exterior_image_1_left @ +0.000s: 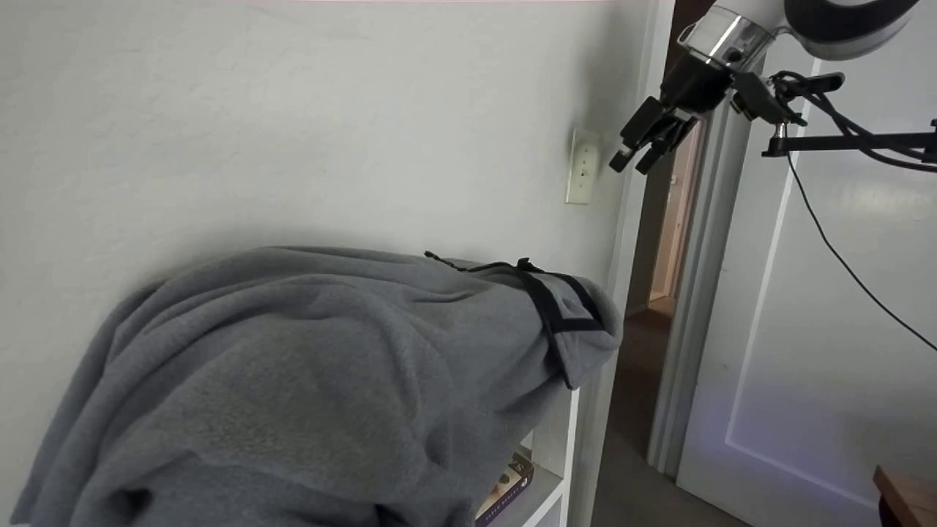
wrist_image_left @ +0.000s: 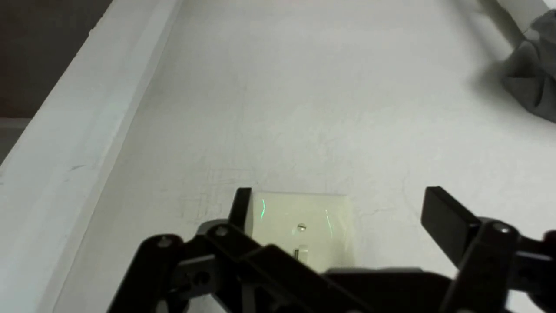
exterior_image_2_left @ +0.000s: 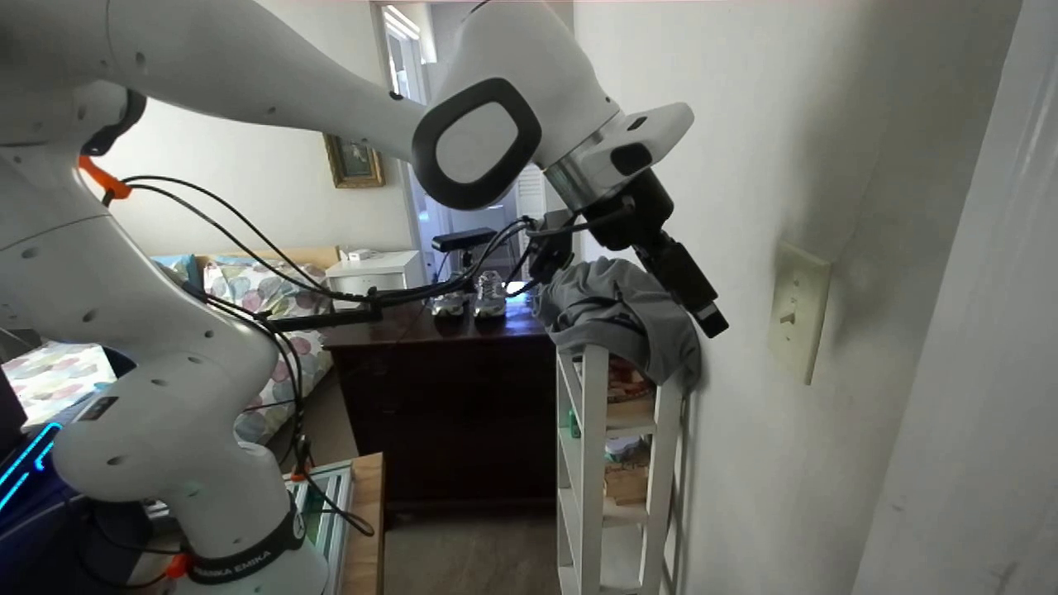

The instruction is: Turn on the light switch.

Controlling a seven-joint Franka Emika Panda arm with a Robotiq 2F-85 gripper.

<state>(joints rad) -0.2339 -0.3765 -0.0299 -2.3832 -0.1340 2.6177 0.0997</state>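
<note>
The light switch (exterior_image_1_left: 583,167) is a cream-white upright plate on the pale wall. It also shows in an exterior view (exterior_image_2_left: 800,310) and in the wrist view (wrist_image_left: 282,213). Its small toggle (wrist_image_left: 303,253) is partly visible in the wrist view; the plate's lower part is hidden behind the gripper. My black gripper (wrist_image_left: 341,213) is open, with nothing between its fingers. In the wrist view the plate lies between the fingers, near the left one. In both exterior views the fingertips (exterior_image_1_left: 631,164) (exterior_image_2_left: 712,321) point down toward the wall and appear apart from the plate.
A white door frame (exterior_image_1_left: 633,197) stands beside the switch, with an open door (exterior_image_1_left: 820,307) beyond. A grey fleece (exterior_image_1_left: 329,366) lies over a white shelf (exterior_image_2_left: 593,463) along the wall. A dark dresser (exterior_image_2_left: 446,413) stands behind.
</note>
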